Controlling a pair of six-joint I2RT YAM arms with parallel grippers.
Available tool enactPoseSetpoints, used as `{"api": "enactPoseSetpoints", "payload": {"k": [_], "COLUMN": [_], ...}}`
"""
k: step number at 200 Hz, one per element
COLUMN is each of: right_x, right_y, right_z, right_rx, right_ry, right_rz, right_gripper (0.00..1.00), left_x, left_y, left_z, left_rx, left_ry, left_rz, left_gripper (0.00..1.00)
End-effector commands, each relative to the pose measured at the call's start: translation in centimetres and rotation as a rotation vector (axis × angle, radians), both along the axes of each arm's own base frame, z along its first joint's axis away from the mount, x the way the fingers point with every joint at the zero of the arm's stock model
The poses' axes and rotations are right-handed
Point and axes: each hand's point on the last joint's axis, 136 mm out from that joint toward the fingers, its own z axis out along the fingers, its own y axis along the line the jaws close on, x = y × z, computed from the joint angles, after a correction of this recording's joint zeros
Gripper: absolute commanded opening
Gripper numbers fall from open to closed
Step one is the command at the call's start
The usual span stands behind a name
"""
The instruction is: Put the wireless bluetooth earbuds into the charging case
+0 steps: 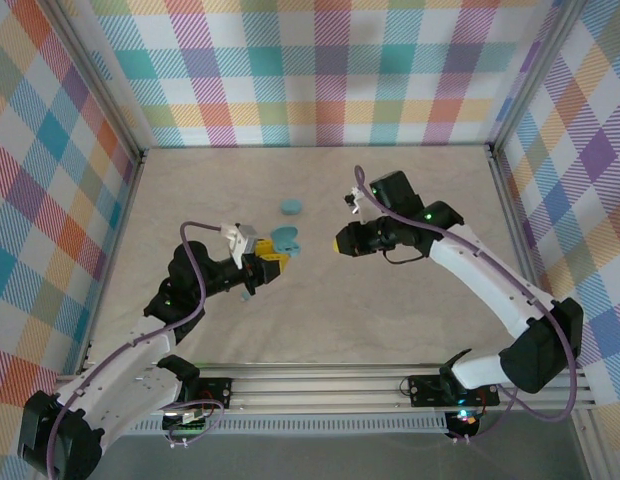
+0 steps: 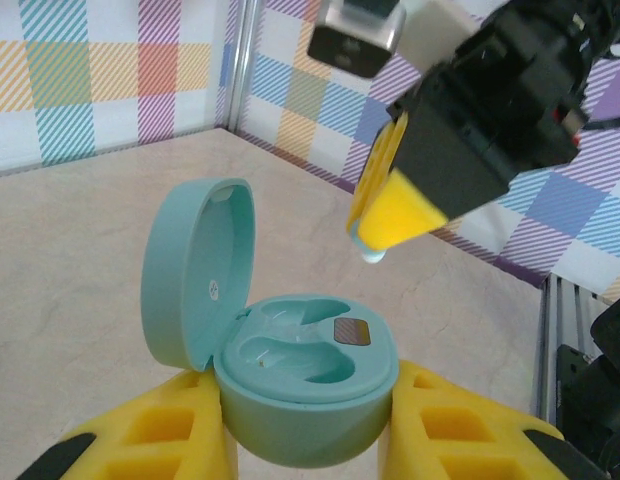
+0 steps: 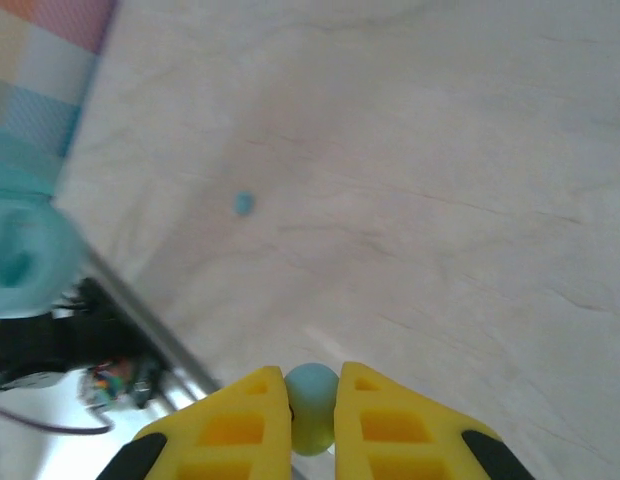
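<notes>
My left gripper point(image 2: 308, 432) is shut on the teal charging case point(image 2: 308, 395), which sits between its yellow fingers with the lid point(image 2: 195, 270) swung open to the left. Both moulded wells in the case look empty. My right gripper point(image 3: 313, 398) is shut on one light teal earbud point(image 3: 312, 392). In the left wrist view the right gripper point(image 2: 382, 228) hangs above and to the right of the case, with that earbud's tip point(image 2: 372, 256) poking out below the fingers. From above, the two grippers point(image 1: 270, 262) point(image 1: 337, 243) face each other across the case point(image 1: 286, 240).
A second, closed teal case point(image 1: 290, 207) lies on the table behind the held one. A loose earbud point(image 1: 246, 297) lies on the table by the left arm; the loose earbud point(image 3: 244, 204) shows small in the right wrist view. Plaid walls enclose the table on three sides.
</notes>
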Motion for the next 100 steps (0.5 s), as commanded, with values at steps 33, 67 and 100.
{"api": "enactPoseSetpoints", "payload": {"k": [33,67,100], "right_x": [-2.5,-3.8,-4.2], "right_y": [3.9,5.6,6.9], "right_z": [7.1,8.1,8.0], "right_rx": [0.313,0.353,0.361], "right_ry": [0.013,0.009,0.001], "right_rz": [0.193,0.273,0.307], "right_gripper": [0.14,0.14,0.14], "left_x": [-1.2,-1.2,-1.3], "left_y": [0.3,0.4,0.4], "left_z": [0.9,1.1,1.3], "left_rx": [0.006,0.003,0.004], "left_ry": [-0.141,-0.164,-0.176], "left_rz": [-0.035,-0.022,-0.027], "left_gripper": [0.0,0.0,0.0]}}
